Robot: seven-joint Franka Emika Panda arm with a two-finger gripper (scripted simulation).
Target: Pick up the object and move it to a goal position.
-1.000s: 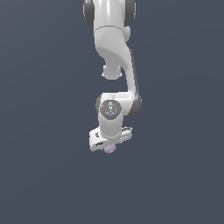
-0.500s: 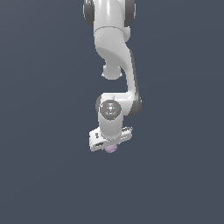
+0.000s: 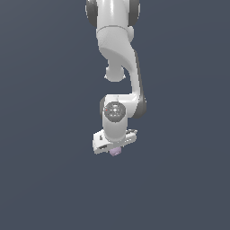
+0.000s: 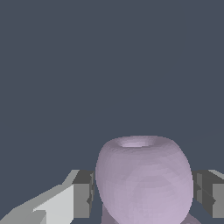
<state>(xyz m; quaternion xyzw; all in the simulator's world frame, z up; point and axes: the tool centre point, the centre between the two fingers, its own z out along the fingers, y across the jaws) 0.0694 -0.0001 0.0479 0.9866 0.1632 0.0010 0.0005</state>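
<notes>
The object (image 4: 143, 179) is a pale lilac rounded lump with a short rim on its upper side. In the wrist view it sits between my two fingers (image 4: 83, 194). The pads stand against both of its sides, so my gripper (image 4: 143, 194) is shut on it. In the exterior view the arm hangs straight down and the gripper (image 3: 114, 144) points down. Only a small lilac part of the object (image 3: 115, 152) shows under the hand. I cannot tell whether the object rests on the surface or hangs above it.
A plain dark grey-blue surface (image 3: 45, 179) fills both views around the arm. No other object, container or edge shows.
</notes>
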